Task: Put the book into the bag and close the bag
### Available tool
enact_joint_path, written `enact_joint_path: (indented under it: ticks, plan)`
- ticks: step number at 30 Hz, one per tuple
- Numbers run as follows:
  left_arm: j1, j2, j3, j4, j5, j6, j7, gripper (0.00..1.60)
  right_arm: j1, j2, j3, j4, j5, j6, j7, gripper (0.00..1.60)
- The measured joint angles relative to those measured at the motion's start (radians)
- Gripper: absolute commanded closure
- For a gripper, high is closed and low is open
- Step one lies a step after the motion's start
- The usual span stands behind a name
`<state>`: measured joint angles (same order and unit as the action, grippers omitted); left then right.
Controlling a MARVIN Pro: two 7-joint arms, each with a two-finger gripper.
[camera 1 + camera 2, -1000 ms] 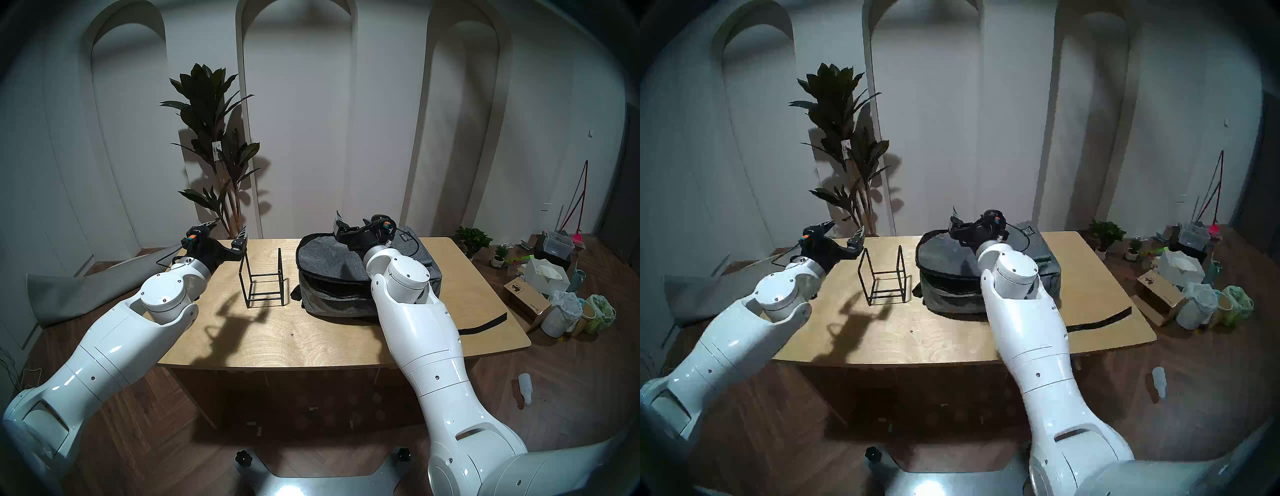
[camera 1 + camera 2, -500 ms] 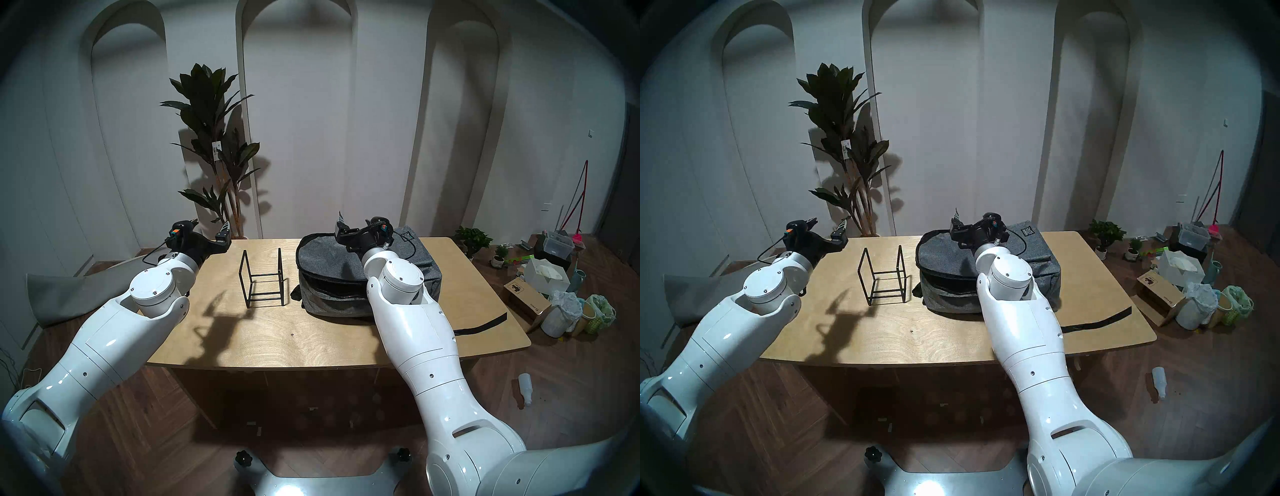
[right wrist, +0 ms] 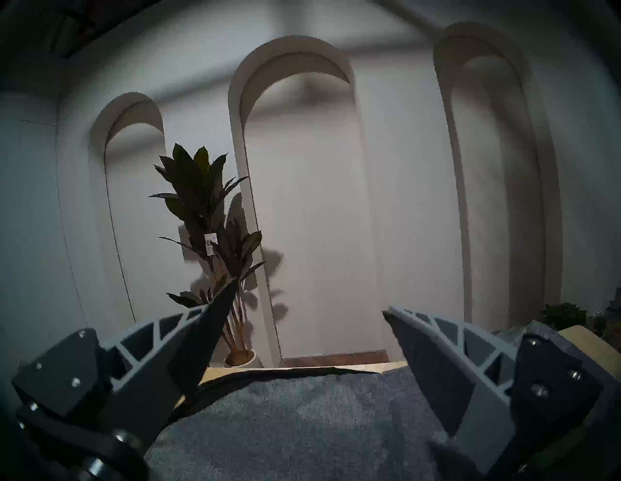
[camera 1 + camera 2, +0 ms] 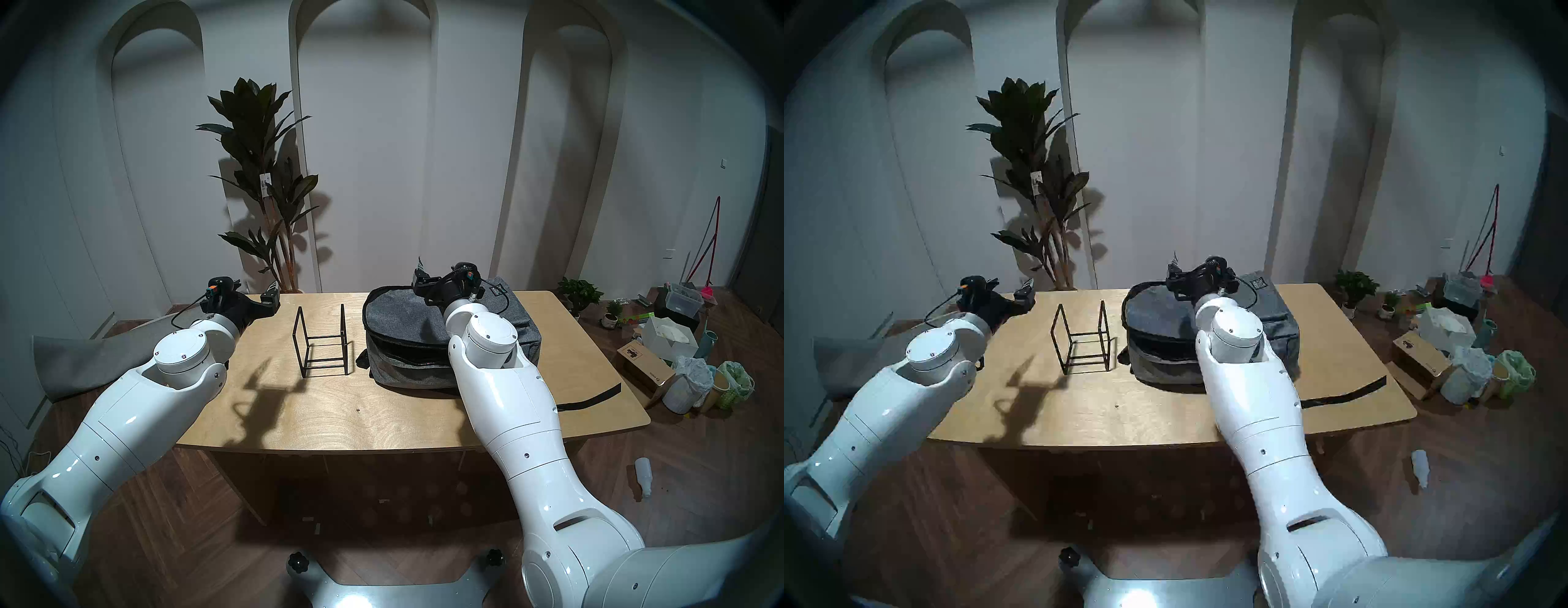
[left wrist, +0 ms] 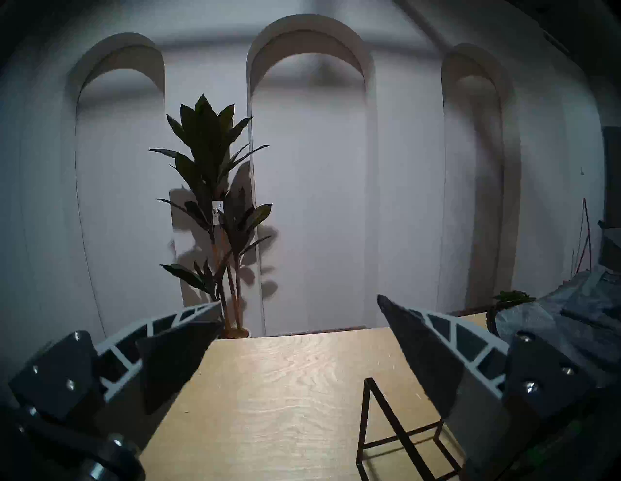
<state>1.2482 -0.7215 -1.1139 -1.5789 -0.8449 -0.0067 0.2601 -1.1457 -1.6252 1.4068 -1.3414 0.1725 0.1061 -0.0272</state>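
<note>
The grey bag lies on its side on the right half of the wooden table. A dark band of zipper and lining runs along its front side. It also shows in the head right view, under the right wrist and at the right edge of the left wrist view. The book is out of view. My right gripper hovers open and empty over the bag's far top edge. My left gripper is open and empty above the table's far left corner.
A black wire-frame stand stands between my left gripper and the bag. A black strap trails towards the table's right edge. A tall potted plant is behind the table. Boxes and bags clutter the floor at right.
My left arm has drawn back to the left, away from the wire stand, still open. My right gripper has shifted slightly over the bag's top.
</note>
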Motion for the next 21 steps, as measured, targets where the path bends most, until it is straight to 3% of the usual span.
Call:
enact_joint_path:
  ticks: [21]
  plan:
    - [0.001,0.003,0.000,-0.001,0.010,0.002,-0.003,0.00,0.004,0.000,0.000,0.008,0.002,-0.016,0.009,0.00]
